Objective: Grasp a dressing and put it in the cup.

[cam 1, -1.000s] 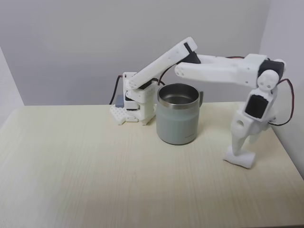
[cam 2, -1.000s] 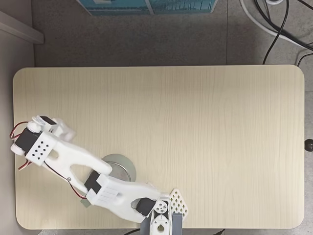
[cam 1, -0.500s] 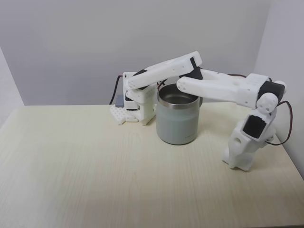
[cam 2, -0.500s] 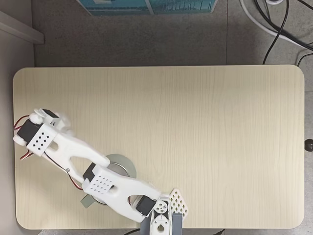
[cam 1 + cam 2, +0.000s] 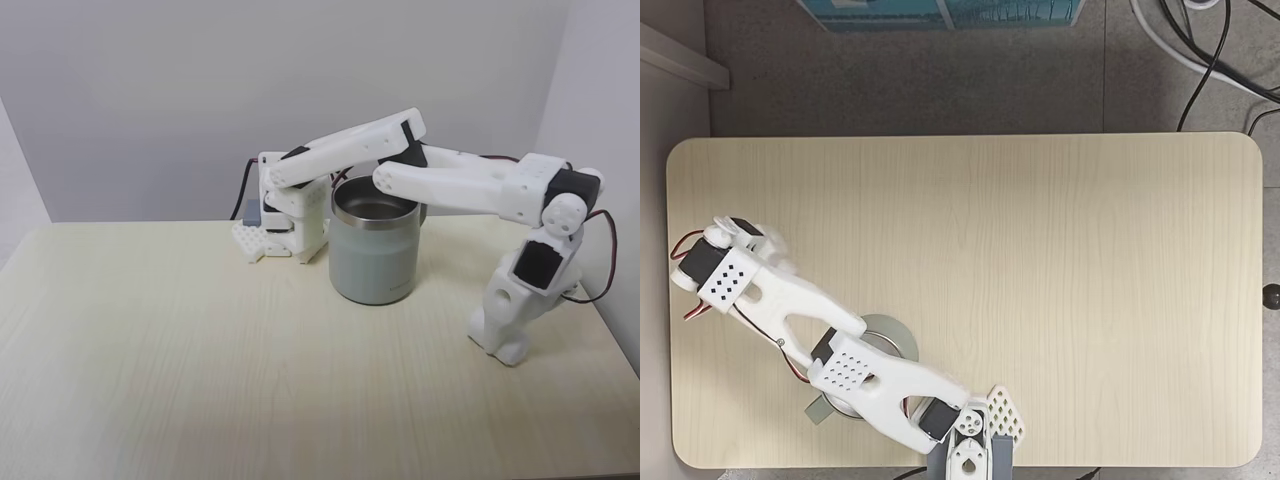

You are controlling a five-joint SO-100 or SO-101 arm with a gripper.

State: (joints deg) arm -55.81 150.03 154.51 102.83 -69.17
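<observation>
Gripper (image 5: pixel 503 343) lowered to the worktop (image 5: pixel 200 370) well right of the cup (image 5: pixel 374 240) in the side fixed view, tips down against a small white lump that may be the dressing (image 5: pixel 508 349); cannot tell whether clamped or apart. Cup standing upright just in front of the arm's base (image 5: pixel 285 215), forearm reaching across above its rim. From above, gripper (image 5: pixel 772 253) near the worktop's left edge, cup (image 5: pixel 895 340) partly hidden under the arm.

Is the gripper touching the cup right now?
Apart. In a fixed view the gripper is down at the table, with bare tabletop plainly between it and the cup.
</observation>
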